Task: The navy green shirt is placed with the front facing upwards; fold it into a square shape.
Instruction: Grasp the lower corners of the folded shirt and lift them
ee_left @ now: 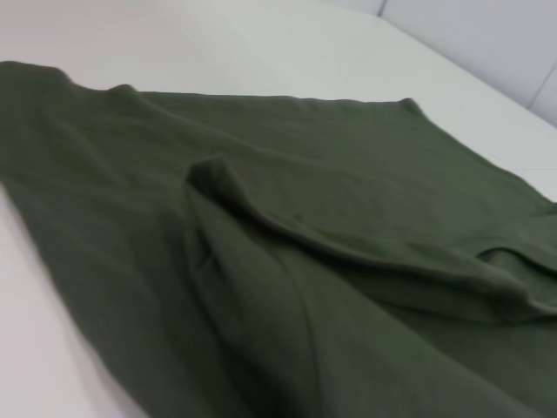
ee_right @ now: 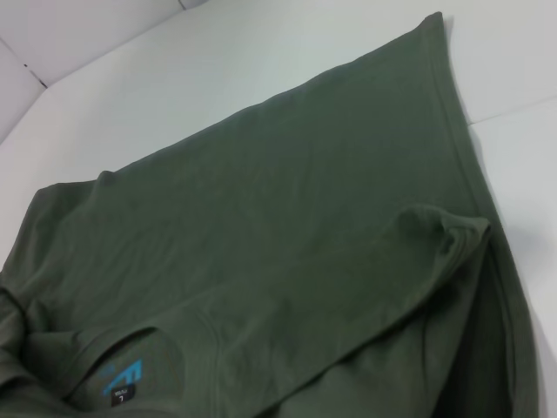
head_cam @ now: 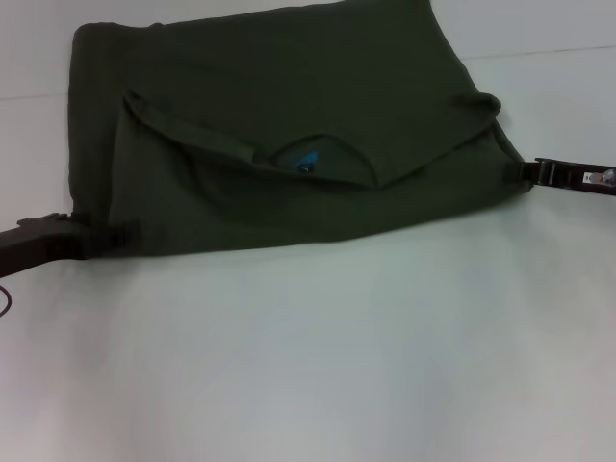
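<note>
Head view: left gripper (head_cam: pixel 123 231) and right gripper (head_cam: pixel 527 171) flank the navy green shirt (head_cam: pixel 289 125).

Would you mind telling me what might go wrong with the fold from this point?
1. The navy green shirt lies skewed, its near edge slanting, so the result may not be square.
2. The left gripper and right gripper sit unequally far forward at its corners; uneven pulling could worsen the skew.
3. The sleeves folded over the neck label are bunched and may trap wrinkles.
</note>
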{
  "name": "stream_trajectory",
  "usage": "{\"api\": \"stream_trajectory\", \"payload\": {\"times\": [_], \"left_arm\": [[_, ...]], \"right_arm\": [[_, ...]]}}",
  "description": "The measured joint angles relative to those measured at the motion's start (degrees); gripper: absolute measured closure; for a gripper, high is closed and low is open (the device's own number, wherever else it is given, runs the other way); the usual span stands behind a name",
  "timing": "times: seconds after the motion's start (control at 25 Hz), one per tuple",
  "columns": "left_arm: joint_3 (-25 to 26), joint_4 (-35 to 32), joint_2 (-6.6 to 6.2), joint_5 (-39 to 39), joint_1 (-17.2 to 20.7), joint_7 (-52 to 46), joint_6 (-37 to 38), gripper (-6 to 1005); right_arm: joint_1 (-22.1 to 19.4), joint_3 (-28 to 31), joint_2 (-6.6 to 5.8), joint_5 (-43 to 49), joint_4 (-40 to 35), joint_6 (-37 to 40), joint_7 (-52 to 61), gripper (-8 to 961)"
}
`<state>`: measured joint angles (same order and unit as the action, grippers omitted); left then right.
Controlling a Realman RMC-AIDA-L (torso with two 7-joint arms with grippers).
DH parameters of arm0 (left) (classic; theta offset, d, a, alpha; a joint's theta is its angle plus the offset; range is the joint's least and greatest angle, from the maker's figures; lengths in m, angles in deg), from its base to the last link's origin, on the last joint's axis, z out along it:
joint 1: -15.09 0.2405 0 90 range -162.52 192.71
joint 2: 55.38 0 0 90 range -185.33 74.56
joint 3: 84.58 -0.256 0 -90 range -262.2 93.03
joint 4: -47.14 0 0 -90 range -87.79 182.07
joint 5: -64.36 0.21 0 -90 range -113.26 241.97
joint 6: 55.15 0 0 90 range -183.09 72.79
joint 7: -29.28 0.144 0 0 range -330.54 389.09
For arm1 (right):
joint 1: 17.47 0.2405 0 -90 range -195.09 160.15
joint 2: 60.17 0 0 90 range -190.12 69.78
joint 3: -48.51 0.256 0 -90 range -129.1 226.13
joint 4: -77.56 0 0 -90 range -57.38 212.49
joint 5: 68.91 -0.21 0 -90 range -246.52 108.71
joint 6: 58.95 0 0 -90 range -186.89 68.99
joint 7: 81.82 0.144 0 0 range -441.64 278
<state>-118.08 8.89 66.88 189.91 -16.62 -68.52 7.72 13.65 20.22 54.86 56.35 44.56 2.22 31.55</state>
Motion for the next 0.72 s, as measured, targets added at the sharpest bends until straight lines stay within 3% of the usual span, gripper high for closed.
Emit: {"api": "stream_trajectory", "payload": {"times": [0.72], "left_arm": [[0.21, 0.83, -0.18, 2.22, 0.14, -0.28, -0.59, 115]], "right_arm": [[0.10, 0.00, 0.00, -0.19, -0.05, -0.01, 0.01, 922]]}}
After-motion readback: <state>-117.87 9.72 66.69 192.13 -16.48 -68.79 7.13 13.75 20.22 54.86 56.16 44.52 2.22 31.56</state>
